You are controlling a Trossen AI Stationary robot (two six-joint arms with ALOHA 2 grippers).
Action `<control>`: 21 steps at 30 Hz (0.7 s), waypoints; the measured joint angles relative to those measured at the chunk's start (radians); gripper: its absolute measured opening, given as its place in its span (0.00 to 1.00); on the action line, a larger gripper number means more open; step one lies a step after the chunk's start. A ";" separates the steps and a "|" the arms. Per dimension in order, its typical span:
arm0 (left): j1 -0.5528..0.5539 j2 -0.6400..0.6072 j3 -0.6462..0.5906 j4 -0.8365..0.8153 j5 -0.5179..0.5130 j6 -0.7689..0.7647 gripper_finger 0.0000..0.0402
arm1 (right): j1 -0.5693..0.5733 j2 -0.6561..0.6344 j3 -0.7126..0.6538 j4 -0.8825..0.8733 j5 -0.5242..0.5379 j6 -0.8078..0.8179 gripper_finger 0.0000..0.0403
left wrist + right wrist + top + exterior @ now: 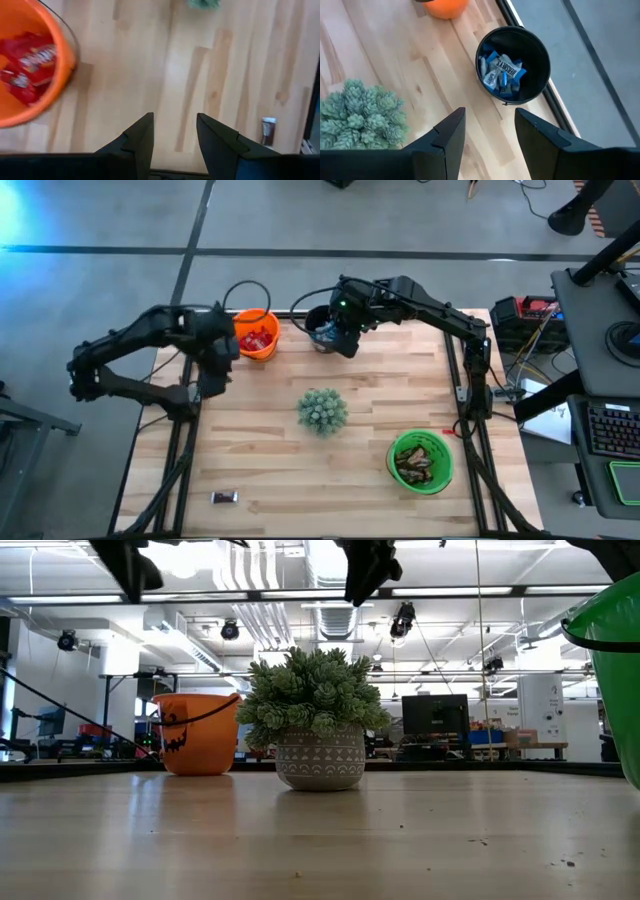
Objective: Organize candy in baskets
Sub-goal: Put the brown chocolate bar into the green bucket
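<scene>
My left gripper [218, 365] [175, 117] hangs open and empty above bare wood, just on the near-left side of the orange basket [257, 336] [30, 65], which holds red candy [27, 70]. My right gripper [344, 340] [489, 111] is open and empty too, above the table right beside the black basket [320, 330] [512, 62]; blue-and-silver candy [501, 70] lies inside that basket. The green basket [421, 462] near the right edge holds brown candy [420, 460]. One dark candy bar [224, 497] [268, 131] lies flat on the table near its near-left corner.
A spiky green plant [322, 411] [318, 730] in a patterned pot stands mid-table between the baskets. Cables of my arms arch over the orange and black baskets. A desk with electronics and cables stands beyond the table's right edge. Bare wood lies along the near side.
</scene>
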 joint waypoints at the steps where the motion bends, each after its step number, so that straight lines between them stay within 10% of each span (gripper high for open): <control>1: -0.020 -0.018 -0.020 0.001 0.001 -0.016 0.32 | 0.000 0.000 0.000 0.000 0.000 0.017 0.40; 21: -0.539 -0.220 -0.337 0.130 0.087 -0.421 0.32 | 0.043 0.000 0.000 0.002 -0.054 0.340 0.38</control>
